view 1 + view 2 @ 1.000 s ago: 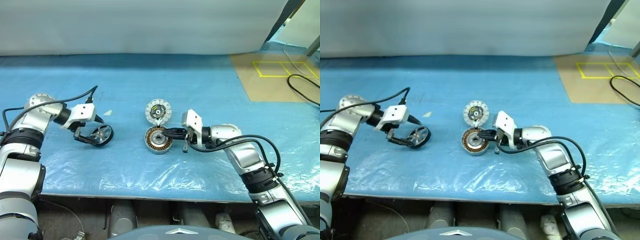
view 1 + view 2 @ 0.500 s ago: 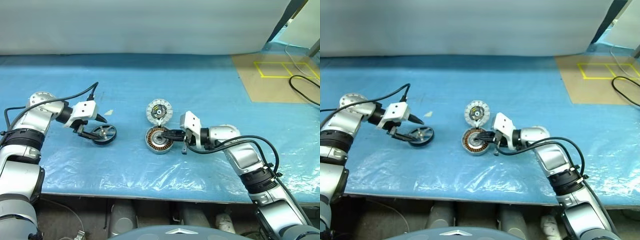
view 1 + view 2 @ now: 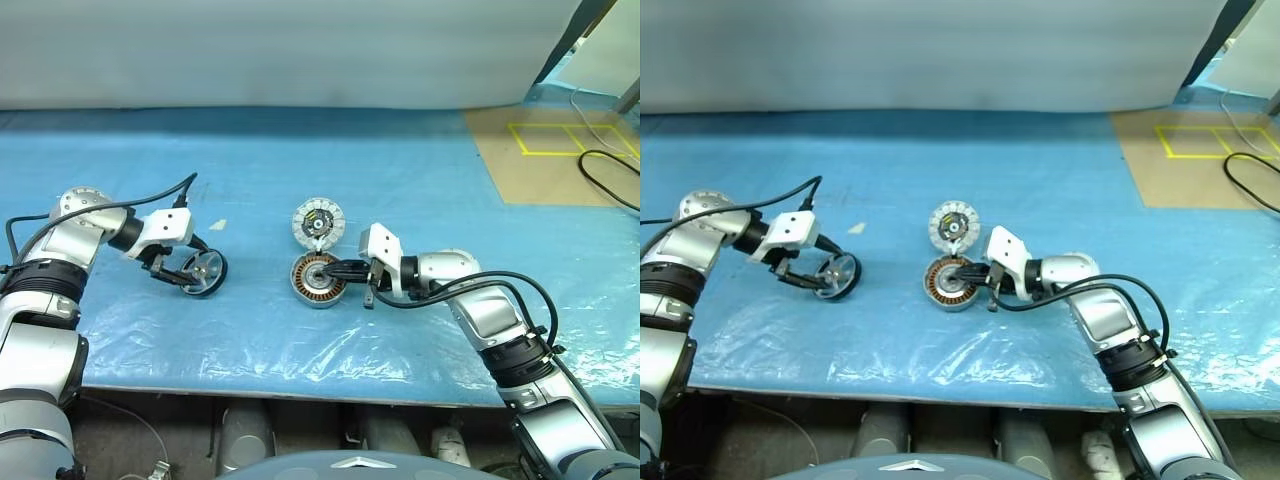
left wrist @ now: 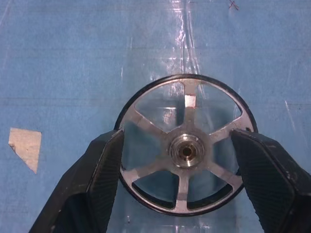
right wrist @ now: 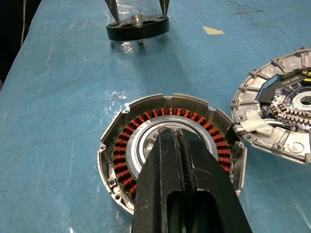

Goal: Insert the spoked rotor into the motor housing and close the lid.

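the flat silver six-spoked rotor with its dark outer rim (image 3: 203, 270) is held up at the left centre of the left eye frame, clear of the blue plastic-covered surface (image 3: 400, 180). the left claw (image 3: 178, 270) stands around it there. the left wrist view adds the detail: the two black fingers (image 4: 104, 170) stand apart on either side of the wheel, just at its rim, with the round hub midway between them. the right wrist view catches the same wheel from the side, in the upper middle of its frame, as a low black ring between two finger tips. the round motor housing with its ring of copper windings (image 3: 317, 279) lies at the middle of the head view, and the right claw (image 3: 335, 267) reaches over it from the right. the wrist view shows that claw's fingers (image 5: 165, 179) pressed together, their tips over the silver central hub. the pale segmented lid with a dark centre (image 3: 317, 220) lies just above the housing; the right wrist view shows a small white link between the two.
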Robot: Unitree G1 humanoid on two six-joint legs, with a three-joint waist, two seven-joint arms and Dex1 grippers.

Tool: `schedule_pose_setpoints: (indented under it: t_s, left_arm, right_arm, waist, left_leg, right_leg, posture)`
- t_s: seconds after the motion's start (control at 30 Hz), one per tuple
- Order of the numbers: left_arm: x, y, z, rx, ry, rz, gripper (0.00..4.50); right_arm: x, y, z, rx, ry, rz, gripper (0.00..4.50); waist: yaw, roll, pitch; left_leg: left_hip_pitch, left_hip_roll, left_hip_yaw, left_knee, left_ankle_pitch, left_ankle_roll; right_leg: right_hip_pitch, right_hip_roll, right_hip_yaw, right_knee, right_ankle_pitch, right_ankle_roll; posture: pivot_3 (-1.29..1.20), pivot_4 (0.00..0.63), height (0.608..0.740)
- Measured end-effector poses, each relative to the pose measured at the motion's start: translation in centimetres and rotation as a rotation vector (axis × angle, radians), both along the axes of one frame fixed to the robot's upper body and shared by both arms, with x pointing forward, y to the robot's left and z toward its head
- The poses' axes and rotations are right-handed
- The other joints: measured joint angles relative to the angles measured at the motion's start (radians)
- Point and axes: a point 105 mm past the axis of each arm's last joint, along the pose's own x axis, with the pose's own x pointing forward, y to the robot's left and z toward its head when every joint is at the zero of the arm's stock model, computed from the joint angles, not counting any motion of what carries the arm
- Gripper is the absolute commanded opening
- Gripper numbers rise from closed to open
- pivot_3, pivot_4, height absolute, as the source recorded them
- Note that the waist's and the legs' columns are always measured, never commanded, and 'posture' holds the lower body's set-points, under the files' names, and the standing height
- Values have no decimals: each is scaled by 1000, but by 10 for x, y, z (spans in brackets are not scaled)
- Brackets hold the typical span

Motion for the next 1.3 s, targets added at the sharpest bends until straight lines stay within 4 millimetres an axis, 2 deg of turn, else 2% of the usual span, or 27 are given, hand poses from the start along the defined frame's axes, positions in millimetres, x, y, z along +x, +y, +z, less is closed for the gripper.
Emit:
schedule_pose_setpoints:
  t_s: [0.23, 0.47, 0.77, 0.87, 0.97, 1.3]
  left_arm:
    - [-1, 2, -1, 22, -2, -10, 3663]
    - [-5, -2, -12, 21, 10, -31, 3663]
    - [-2, -2, -13, 30, -18, -34, 3663]
    - [-3, -1, -14, 36, -13, -32, 3117]
    - [-1, -2, -13, 39, -37, -37, 2169]
    - [1, -2, -11, 38, -71, -39, 2169]
  right_arm:
    - [0, 0, 0, -2, -1, -2, 0]
    - [0, 0, -1, -5, -1, -1, 0]
    - [-1, -2, -4, -15, 5, -5, 0]
    - [-1, -2, -5, -18, 7, -5, 0]
    - [-1, -2, -6, -23, 6, -6, 0]
    - [0, -2, -6, -25, 2, -14, 0]
  waist:
    - [0, 0, 0]
    - [1, 0, 0]
    - [1, 0, 0]
    - [1, 0, 0]
    - [1, 0, 0]
    - [2, 1, 0]
  left_leg:
    - [0, 0, 0, 0, 0, 0]
    - [-1, 0, 0, 0, 0, 0]
    - [0, 0, 0, 0, 0, 0]
    - [0, 0, 0, 0, 0, 0]
    - [0, 0, 0, 0, 0, 0]
    - [0, -1, 0, 0, 0, 0]
  right_leg:
    - [0, 0, 0, 0, 0, 0]
    - [0, 0, 0, 0, 0, 0]
    - [0, 0, 0, 0, 0, 0]
    - [0, 0, 0, 0, 0, 0]
    - [0, 0, 0, 0, 0, 0]
    - [0, -1, 0, 1, 0, 0]
  posture:
    - [0, 150, 740]
    - [0, 150, 740]
    - [0, 150, 740]
    - [0, 150, 740]
    - [0, 150, 740]
    - [0, 150, 740]
